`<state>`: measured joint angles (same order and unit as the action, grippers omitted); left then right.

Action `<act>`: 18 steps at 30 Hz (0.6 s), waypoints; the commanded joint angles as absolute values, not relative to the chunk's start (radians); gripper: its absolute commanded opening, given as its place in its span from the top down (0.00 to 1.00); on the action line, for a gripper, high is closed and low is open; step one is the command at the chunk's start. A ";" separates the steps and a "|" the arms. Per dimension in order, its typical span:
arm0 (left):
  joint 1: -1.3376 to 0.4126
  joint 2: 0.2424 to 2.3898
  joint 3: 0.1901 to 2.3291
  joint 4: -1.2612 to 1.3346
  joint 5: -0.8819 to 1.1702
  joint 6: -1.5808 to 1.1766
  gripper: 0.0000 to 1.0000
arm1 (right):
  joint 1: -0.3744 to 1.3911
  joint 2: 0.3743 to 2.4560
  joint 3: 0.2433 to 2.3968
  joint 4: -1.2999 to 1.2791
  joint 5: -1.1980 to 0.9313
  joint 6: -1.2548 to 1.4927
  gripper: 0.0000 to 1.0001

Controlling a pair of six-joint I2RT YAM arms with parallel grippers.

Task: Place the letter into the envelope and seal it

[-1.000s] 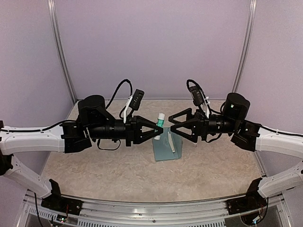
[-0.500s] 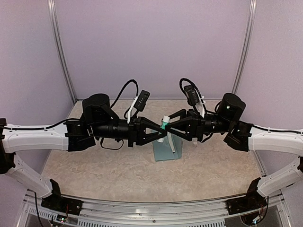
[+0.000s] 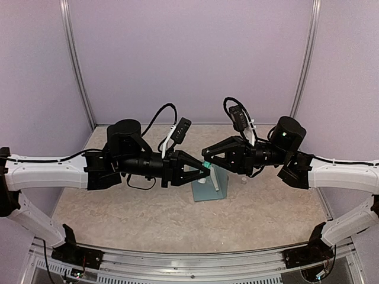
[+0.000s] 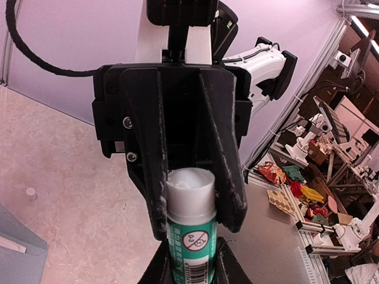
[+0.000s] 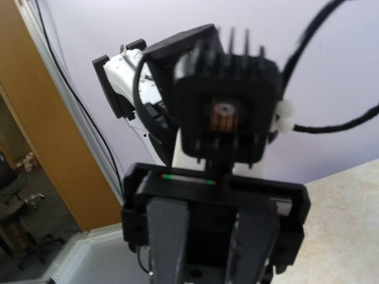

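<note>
Above the table's middle, my left gripper [image 3: 208, 170] is shut on the green body of a glue stick [image 3: 206, 165]. My right gripper [image 3: 205, 158] meets it tip to tip. In the left wrist view my left gripper [image 4: 190, 263] clamps the glue stick [image 4: 190, 236], and the right gripper [image 4: 192, 222] has a finger pressed on each side of the white top. The teal envelope [image 3: 207, 190] lies flat below them, and its corner [image 4: 18, 257] shows too. A white strip [image 3: 215, 179] runs along its right side; I cannot tell whether that is the letter.
A small white cylinder [image 3: 244, 180] stands on the marbled tabletop to the right of the envelope, also seen as a white cylinder [image 4: 28, 194]. Purple walls with metal posts [image 3: 80, 71] close in the back and sides. The right wrist view shows the left arm's camera block [image 5: 228, 112] and gripper.
My right gripper has moved left and gone from wide open to shut on the glue stick's white top. The left arm has carried the stick slightly right and lower.
</note>
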<state>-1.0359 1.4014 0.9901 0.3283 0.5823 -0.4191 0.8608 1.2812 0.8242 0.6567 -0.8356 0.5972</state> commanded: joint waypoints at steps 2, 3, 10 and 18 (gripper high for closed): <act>-1.039 1.406 1.008 0.324 0.572 -0.424 0.49 | 0.867 1.285 0.857 0.684 -0.852 0.597 0.93; -1.040 1.406 1.002 0.324 0.577 -0.427 0.44 | 0.867 1.281 0.856 0.683 -0.847 0.593 0.93; -1.039 1.393 0.947 0.360 0.615 -0.471 0.43 | 0.866 1.267 0.861 0.670 -0.827 0.584 0.94; -1.039 1.384 0.911 0.393 0.608 -0.492 0.58 | 0.867 1.274 0.868 0.664 -0.830 0.589 0.94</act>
<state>-1.0355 1.4010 0.9237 0.3508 0.5987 -0.4778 0.8619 1.2812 0.8310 0.6552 -0.8330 0.5926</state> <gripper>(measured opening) 0.459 0.159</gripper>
